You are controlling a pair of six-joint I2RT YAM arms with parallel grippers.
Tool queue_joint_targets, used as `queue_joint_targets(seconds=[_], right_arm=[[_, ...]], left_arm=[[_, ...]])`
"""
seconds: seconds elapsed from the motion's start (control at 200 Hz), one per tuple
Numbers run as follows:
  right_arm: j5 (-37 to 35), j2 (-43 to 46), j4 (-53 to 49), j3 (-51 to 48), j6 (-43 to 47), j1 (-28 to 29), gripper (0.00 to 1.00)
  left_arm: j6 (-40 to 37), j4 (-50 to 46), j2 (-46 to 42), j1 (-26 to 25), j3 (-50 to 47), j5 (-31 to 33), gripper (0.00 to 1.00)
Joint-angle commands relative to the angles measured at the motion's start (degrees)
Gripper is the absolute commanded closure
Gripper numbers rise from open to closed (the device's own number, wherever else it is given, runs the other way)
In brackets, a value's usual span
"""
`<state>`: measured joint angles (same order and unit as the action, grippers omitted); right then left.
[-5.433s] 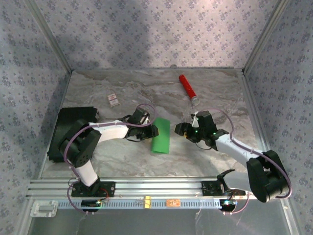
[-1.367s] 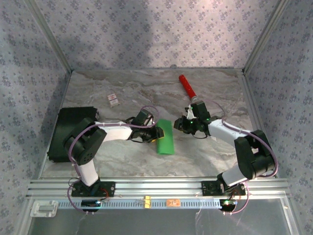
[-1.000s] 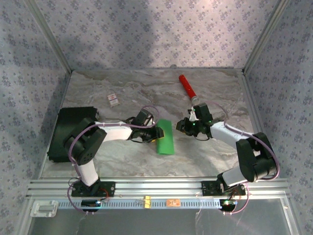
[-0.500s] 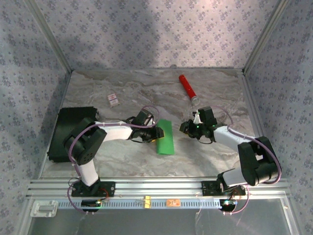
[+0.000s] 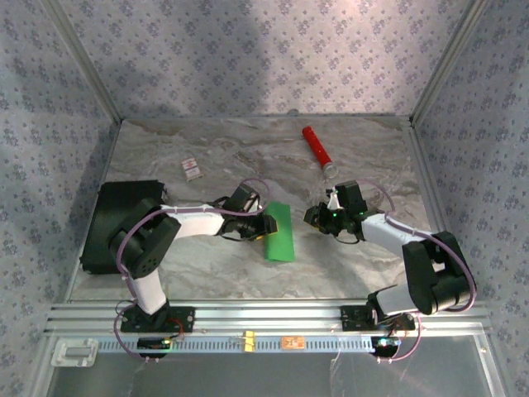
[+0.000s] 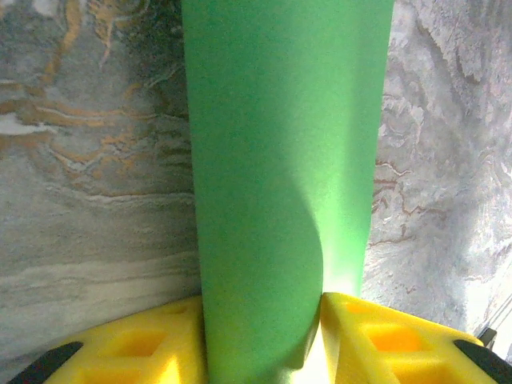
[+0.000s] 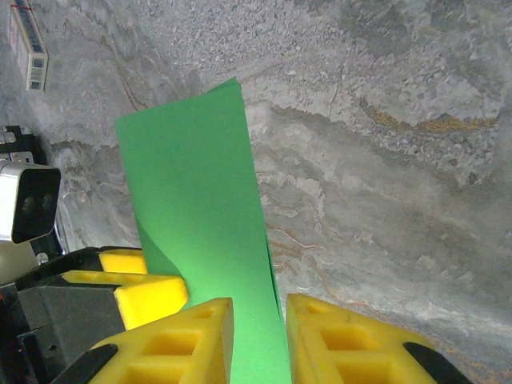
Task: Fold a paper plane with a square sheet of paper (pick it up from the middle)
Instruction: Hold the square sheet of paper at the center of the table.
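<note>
Both grippers at the folded green paper [image 5: 279,233], mid-table.
The paper lies as a narrow folded strip on the marble table [image 5: 207,273], between the two arms. The left gripper [image 6: 261,324] clamps its left side, with the yellow fingers [image 6: 136,344] partly closed and pressing on both sides of the bulging fold. The right gripper [image 7: 259,320] sits just beside the strip's right edge. Its jaws are a narrow slit apart and green shows in the gap; it is unclear whether they pinch the paper.

Marble table [image 5: 231,149] bears a red cylinder [image 5: 316,147], small card [image 5: 192,169] (far side), black box [image 5: 111,215].
</note>
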<state>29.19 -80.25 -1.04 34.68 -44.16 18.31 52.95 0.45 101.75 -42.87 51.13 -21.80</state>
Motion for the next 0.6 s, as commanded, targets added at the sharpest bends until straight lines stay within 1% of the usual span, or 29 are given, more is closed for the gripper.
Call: queue_joint_targets(seconds=[0.0, 0.1, 0.23, 0.405, 0.595], right_arm=[[-0.69, 1.01, -0.32, -0.83, -0.37, 0.38, 0.75], [-0.85, 0.95, -0.26, -1.06, -0.22, 0.54, 0.75], [-0.82, 0.80, -0.23, -1.26, -0.14, 0.82, 0.75], [-1.23, 0.73, -0.27, -1.41, -0.26, 1.03, 0.75], [-1.47, 0.77, -0.42, -1.37, -0.15, 1.13, 0.75]], left_arm=[[-1.86, -6.25, 1.17, 0.39, 0.10, 2.42, 0.60], [-1.98, -6.71, 0.82, 0.77, 0.08, 2.55, 0.57], [-1.92, -7.29, 0.46, 1.08, 0.01, 3.47, 0.57], [-2.06, -8.63, 1.25, 1.20, 0.46, 3.63, 0.59], [-2.14, -8.83, 1.14, 1.18, -0.05, 4.20, 0.60]])
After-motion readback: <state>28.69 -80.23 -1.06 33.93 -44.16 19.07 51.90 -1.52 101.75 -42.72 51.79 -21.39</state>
